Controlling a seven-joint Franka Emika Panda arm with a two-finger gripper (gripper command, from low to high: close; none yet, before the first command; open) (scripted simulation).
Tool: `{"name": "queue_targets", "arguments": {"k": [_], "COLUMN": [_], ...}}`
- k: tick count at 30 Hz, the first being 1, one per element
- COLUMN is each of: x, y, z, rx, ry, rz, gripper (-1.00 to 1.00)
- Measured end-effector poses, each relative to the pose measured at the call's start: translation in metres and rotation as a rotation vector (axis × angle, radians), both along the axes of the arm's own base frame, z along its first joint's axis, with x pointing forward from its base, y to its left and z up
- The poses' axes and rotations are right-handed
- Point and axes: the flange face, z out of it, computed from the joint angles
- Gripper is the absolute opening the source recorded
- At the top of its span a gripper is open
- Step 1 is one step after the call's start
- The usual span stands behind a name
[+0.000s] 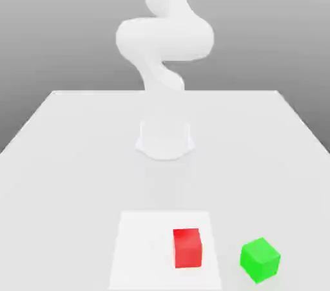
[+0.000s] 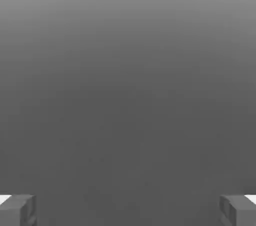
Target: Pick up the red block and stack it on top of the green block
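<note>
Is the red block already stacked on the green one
No, the red block sits on the white square, while the green block sits apart from it, toward the exterior view's right.

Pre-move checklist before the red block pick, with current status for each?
1. Gripper open and empty: ok, fingers wide apart with nothing between them.
2. Red block free to grasp: ok, it sits on the white square with nothing on top.
3. Green block top free for stacking: ok, nothing rests on it.
4. Blocks apart: ok, a gap separates them, green toward the exterior view's right.
5. Green block square to red: not ok, it is turned relative to red; likely needs a wrist rotation before placing.
6. Gripper lined up over red block: not ok, the hand view has no block between the fingers.
</note>
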Motion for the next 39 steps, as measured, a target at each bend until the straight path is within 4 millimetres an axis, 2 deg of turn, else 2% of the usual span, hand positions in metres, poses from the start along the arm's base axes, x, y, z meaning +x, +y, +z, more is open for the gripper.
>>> {"name": "queue_targets", "arguments": {"k": [5,8,11,16,21,24,27,28,34,36,39], "x": [0.055,0.074,0.085,0.084,0.059,0.051,0.050,0.049,0.049,0.049,0.050], "y": [0.009,0.015,0.020,0.029,0.037,0.038,0.038,0.038,0.038,0.038,0.038], "z": [-0.100,-0.162,-0.226,-0.330,-0.429,-0.472,-0.508,-0.517,-0.521,-0.510,-0.480], "rx": [-0.008,-0.012,-0.017,-0.024,-0.030,-0.031,-0.031,-0.031,-0.031,-0.031,-0.031], "ry": [0.164,0.260,0.355,0.514,0.673,0.714,0.719,0.719,0.719,0.719,0.719], "rz": [0.015,0.025,0.035,0.053,0.074,0.077,0.077,0.077,0.077,0.077,0.077], "gripper": [0.00,0.00,0.00,0.00,0.00,0.00,0.00,-1.00,-1.00,-1.00,-1.00]}}
